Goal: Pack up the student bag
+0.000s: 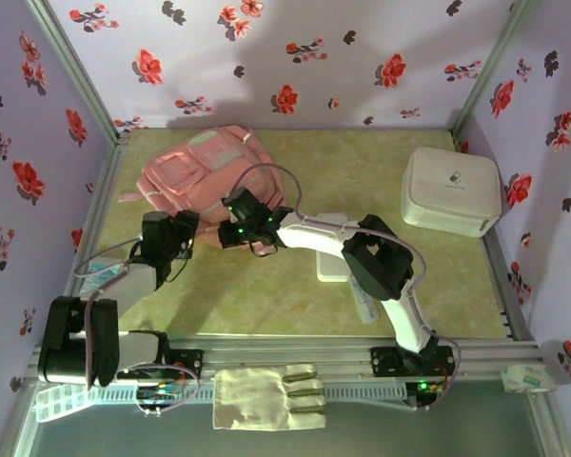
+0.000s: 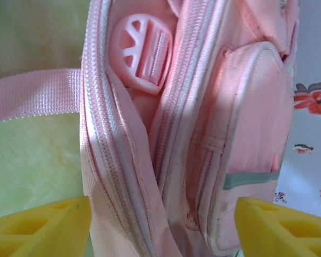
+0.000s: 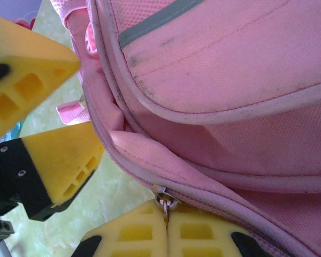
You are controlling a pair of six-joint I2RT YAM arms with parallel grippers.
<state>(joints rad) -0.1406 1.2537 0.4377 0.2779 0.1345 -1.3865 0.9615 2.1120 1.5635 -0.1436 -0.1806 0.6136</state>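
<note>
Pink fabric marks the student bag (image 1: 195,171), which lies flat on the green bench (image 1: 266,305) toward the far left, its front pockets facing up. In the wrist views its long zips look closed along their run, and no opening into the main compartment can be seen.

The right gripper (image 3: 166,222) has its jaws pressed together on the zip pull (image 3: 165,202), pinching the small metal ring at the bag's edge. The left gripper (image 2: 163,214) stands with jaws spread to either side of the bag's side seam, apart from the fabric as far as I can tell.

Well away to the right sits a white box (image 1: 451,190). A flat white item (image 1: 331,262) lies beside the right arm, and a pale glove (image 1: 271,395) rests on the near rail.

By my reading the packing has barely begun. The zip has to be drawn open, then things loaded in and the bag closed.
</note>
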